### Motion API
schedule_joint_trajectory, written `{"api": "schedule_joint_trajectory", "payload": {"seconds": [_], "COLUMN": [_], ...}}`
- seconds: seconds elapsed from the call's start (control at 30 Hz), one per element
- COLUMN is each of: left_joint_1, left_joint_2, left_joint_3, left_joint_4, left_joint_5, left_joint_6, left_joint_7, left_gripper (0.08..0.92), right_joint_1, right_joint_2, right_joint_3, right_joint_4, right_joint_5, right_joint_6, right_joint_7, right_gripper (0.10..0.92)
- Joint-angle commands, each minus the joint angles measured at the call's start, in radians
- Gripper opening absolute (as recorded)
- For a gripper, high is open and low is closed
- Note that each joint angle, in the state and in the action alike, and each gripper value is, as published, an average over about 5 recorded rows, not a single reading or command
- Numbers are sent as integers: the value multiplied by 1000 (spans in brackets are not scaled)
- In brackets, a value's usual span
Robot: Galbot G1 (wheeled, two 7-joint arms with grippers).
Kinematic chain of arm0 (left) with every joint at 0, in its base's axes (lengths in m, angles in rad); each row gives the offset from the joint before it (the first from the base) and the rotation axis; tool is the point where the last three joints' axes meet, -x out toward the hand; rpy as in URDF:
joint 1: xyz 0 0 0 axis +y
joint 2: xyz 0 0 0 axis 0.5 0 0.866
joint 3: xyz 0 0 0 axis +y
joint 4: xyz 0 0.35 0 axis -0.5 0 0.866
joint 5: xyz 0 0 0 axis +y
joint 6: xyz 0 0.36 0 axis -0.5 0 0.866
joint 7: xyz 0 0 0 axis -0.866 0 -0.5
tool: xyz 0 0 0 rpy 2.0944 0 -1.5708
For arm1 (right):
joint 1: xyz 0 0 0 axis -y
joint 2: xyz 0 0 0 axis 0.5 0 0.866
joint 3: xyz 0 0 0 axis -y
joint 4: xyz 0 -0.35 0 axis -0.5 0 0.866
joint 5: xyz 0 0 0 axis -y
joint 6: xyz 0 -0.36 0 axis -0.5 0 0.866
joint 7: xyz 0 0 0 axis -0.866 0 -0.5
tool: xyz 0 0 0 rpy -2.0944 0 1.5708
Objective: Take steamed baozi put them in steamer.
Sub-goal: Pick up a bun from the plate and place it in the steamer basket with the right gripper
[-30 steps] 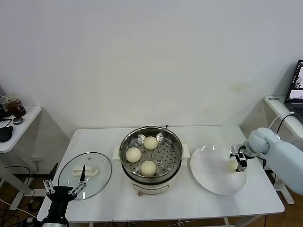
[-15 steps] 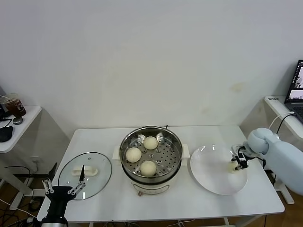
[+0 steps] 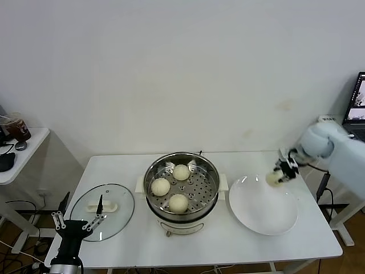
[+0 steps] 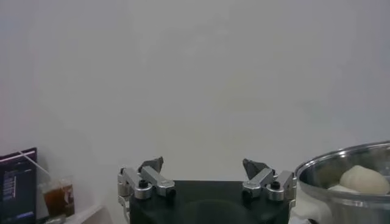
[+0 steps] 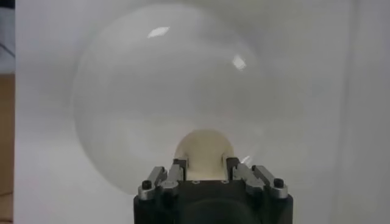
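Observation:
The steamer (image 3: 150, 181) is a shiny steel pot on a white base at the table's middle. Three cream-white baozi lie on its perforated tray: one at the back (image 3: 181, 172), one at the left (image 3: 161, 185), one at the front (image 3: 178, 202). My right gripper (image 3: 277, 176) is shut on the fourth baozi (image 3: 273, 178) and holds it in the air above the far right part of the white plate (image 3: 263, 212). In the right wrist view the baozi (image 5: 204, 148) sits between the fingers, above the plate (image 5: 122, 91). My left gripper (image 3: 74, 225) is open and empty, high above the table's front left.
A round glass lid (image 3: 117, 197) with a white handle lies left of the steamer. The steamer rim (image 4: 341, 159) and a baozi (image 4: 364, 179) show in the left wrist view. A side table (image 3: 23, 151) with a drink cup stands at far left; a laptop (image 3: 359, 100) at far right.
My right gripper has lifted the baozi off the plate, moving up and toward the back. The left arm has barely moved.

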Motion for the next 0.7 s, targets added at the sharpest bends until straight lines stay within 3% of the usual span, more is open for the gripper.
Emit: {"api": "schedule_joint_trajectory", "payload": {"seconds": [0.03,0.27,0.47,0.7], "left_joint_1": [-16,-21,-18,-15], "left_joint_2": [5,-3,-10,-17], "left_joint_3": [3,6,-2,-3], "left_joint_4": [4,10,13,4], "left_joint_5": [-4,-2,-1,0], "left_joint_6": [1,-1,-1,1], "left_joint_7": [1,-1,-2,-1], "left_gripper": [823,823,823,823], "right_joint_1": [629,564,456,357], "right_joint_2": [184,364,457,459], "right_joint_3": [-489,-513,-493,-500], "right_joint_4": [268,313,281,206], "right_joint_5": [480,653,652,560], "right_joint_6": [-241,-422,-500,-511], "right_joint_7": [99,227,283,298], "right_gripper": [416,418,416,416]}}
